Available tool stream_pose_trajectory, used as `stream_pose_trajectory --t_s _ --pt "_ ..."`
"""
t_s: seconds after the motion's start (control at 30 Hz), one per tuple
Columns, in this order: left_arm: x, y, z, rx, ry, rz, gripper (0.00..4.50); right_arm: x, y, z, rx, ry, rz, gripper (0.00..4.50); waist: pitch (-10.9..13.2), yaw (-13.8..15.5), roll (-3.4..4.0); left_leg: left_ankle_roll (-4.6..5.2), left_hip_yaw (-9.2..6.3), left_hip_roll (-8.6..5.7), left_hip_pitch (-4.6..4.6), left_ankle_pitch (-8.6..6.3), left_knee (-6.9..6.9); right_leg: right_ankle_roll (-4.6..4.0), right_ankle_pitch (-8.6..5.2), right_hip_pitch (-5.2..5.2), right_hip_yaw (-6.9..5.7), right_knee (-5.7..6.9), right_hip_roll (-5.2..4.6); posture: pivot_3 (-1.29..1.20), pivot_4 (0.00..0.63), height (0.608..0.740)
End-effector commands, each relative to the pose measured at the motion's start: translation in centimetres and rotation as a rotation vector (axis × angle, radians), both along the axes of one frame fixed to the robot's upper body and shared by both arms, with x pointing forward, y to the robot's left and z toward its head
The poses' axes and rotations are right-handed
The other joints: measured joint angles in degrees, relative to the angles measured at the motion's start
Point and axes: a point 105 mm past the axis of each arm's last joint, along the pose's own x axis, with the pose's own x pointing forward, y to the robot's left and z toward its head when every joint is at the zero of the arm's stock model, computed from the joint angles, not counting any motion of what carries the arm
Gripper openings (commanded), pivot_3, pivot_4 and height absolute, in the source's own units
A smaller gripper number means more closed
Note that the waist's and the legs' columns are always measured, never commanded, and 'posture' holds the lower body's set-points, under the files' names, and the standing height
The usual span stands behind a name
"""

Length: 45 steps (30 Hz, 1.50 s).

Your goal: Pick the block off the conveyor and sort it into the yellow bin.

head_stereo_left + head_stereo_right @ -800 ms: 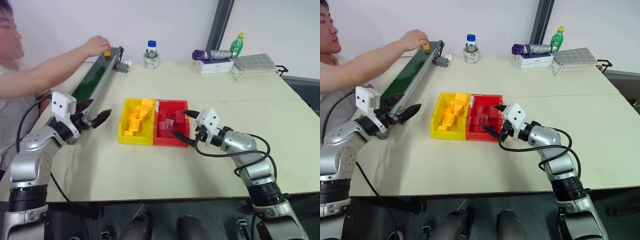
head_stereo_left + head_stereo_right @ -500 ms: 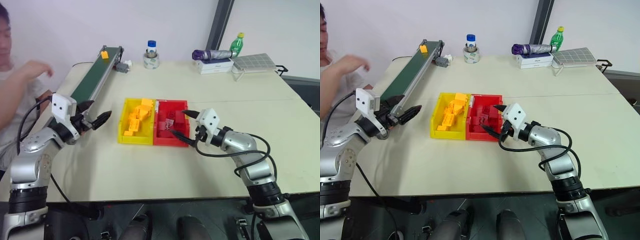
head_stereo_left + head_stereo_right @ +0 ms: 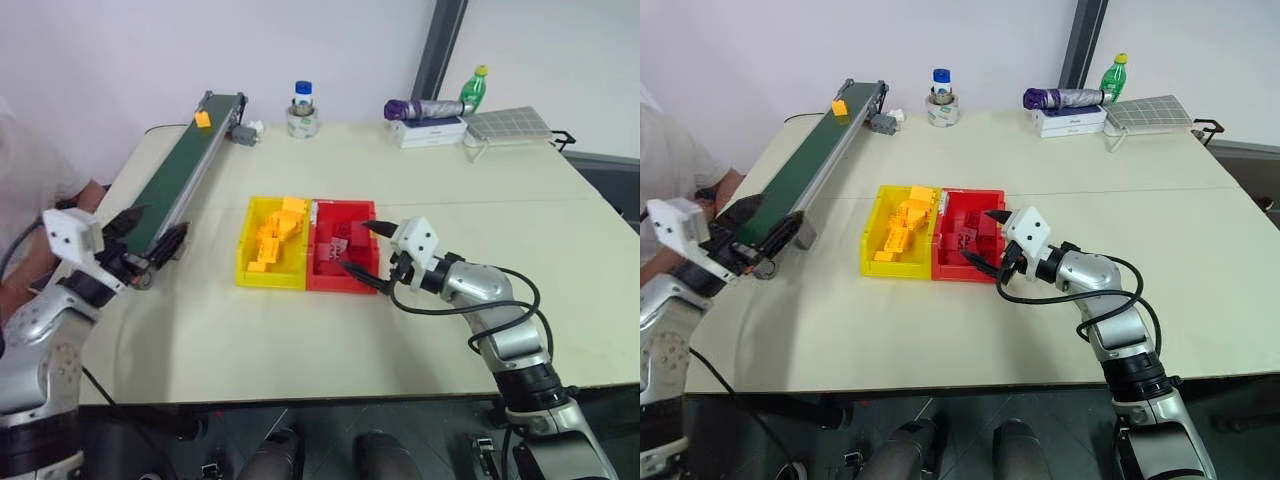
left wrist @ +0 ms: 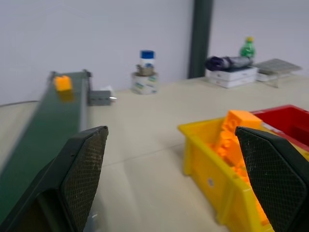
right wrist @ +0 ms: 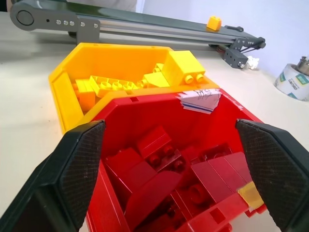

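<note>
The left gripper, spread wide and empty, partly hides the conveyor; the block looks blurred. The right gripper gapes empty over the red bin, beside the yellow bin.

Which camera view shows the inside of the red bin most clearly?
The right wrist view: it looks straight into the red bin, so single red blocks are distinct. The eye views show the whole bin, smaller, its contents less distinct. The left wrist view shows just one corner beyond the yellow bin.
</note>
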Motion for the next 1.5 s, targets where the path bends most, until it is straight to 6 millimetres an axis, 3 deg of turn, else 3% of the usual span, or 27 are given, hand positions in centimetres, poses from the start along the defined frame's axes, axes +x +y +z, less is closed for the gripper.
stream_pose_trajectory --t_s 0.03,0.27,0.6,1.07,1.27,1.5 --pt "-1.6 1.6 1.1 0.029 -0.09 0.125 4.45 -0.3 0.5 1.3 0.006 -0.056 0.03 4.5 0.0 0.03 0.0 0.0 0.0 0.0 0.0 0.0 0.0 -0.01 0.0 0.0 0.0 0.0 0.0 0.0 0.15 0.74" --pt "-3.2 7.1 -0.8 -0.081 -0.098 0.373 4.45 -0.1 0.8 1.3 0.01 -0.057 0.04 4.5 0.0 0.06 0.0 -0.01 -0.01 0.01 0.0 -0.01 0.0 -0.02 -0.02 0.02 0.0 0.01 0.0 0.0 0.15 0.74" --pt "-2.5 6.9 -1.9 -0.073 -0.028 0.343 4.45 -0.2 0.8 1.3 0.014 -0.057 0.039 4.5 0.0 0.04 0.0 0.01 0.0 0.01 -0.02 -0.02 -0.02 -0.04 -0.04 0.0 0.0 -0.02 0.0 0.0 0.15 0.74" --pt "-1.3 6.9 -1.6 -0.048 -0.021 0.365 4.45 -0.1 0.9 1.4 0.021 -0.055 0.035 4.5 0.0 0.05 0.0 0.01 0.0 0.01 -0.02 -0.02 -0.02 -0.05 -0.04 0.0 0.0 -0.03 -0.01 0.0 0.15 0.74" --pt "1.4 6.2 0.0 -0.026 0.021 0.427 4.45 -0.1 0.9 1.3 0.021 -0.053 0.037 4.5 0.0 0.2 0.0 0.0 -0.01 0.01 -0.02 -0.02 -0.01 -0.04 -0.03 0.01 -0.02 -0.01 0.0 0.0 0.15 0.74" --pt "5.6 7.1 1.3 0.003 0.135 0.538 4.45 0.1 1.2 1.4 0.025 -0.054 0.038 4.5 0.0 0.07 0.0 0.0 -0.01 0.0 -0.01 -0.01 -0.01 0.02 0.0 -0.03 -0.05 0.02 0.03 0.0 0.15 0.74"
